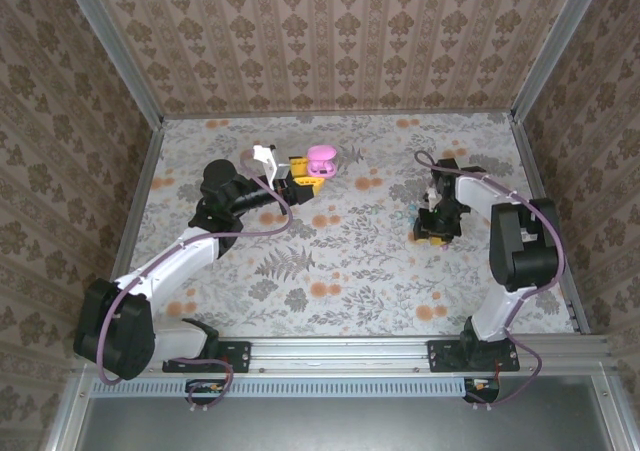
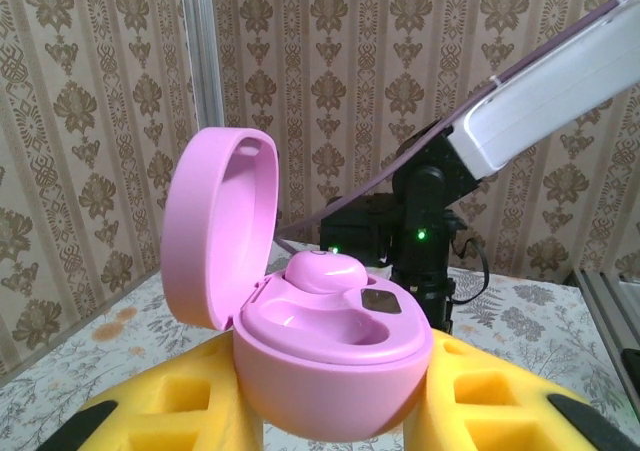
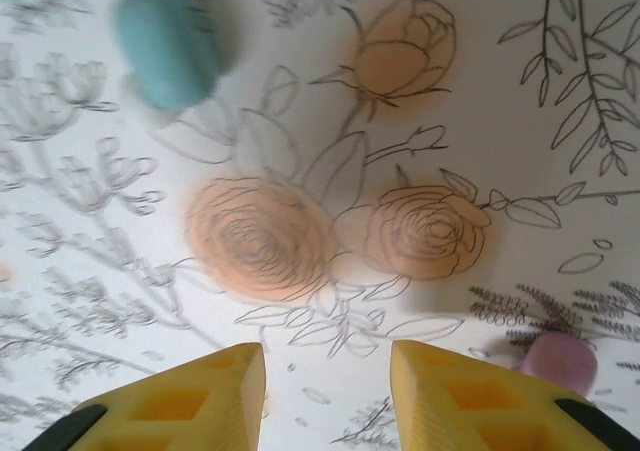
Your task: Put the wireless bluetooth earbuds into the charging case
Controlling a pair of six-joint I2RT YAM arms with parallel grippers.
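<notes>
Nearest, the right gripper (image 3: 325,371) hangs low over the flowery table (image 3: 300,121). Its yellow fingers (image 3: 190,401) are a little way apart and hold nothing. The loose pink earbud (image 3: 560,363) lies on the table just outside one finger, not in the gap. A blurry teal oval thing (image 3: 168,43) lies farther off. I cannot tell if it is a bud or a case.

Farther back, the left gripper (image 2: 335,426) is closed tight around the pink charging case (image 2: 330,376), with its lid (image 2: 220,231) standing open. A second pink earbud (image 2: 325,269) sits inside already, and the hole (image 2: 330,326) beside it is empty.

To do this well, I think the right gripper should slide sideways until the loose bud is in the gap, then go down and pinch softly, because the bud is tiny and looks slippery. The case should be held level.
</notes>
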